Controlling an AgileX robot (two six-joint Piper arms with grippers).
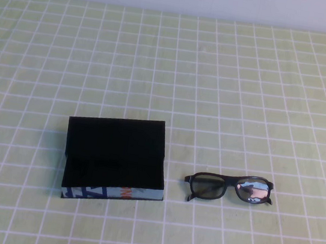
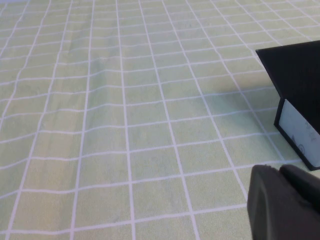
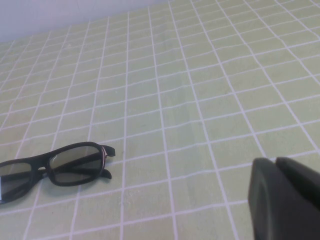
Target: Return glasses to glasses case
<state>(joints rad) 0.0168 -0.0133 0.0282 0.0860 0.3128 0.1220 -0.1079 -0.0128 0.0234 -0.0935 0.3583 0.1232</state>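
Currently the glasses (image 1: 228, 188) lie at 3 o'clock of the open glasses case (image 1: 115, 159), long axis 9-to-3. Right gripper (image 3: 287, 200) is nearer, left gripper (image 2: 282, 202) beside the case; both are shut and empty.

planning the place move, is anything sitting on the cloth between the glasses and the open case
Nothing visible. The glasses lie right of the open glasses case with only bare tablecloth between. The right gripper and left gripper show only in their wrist views.
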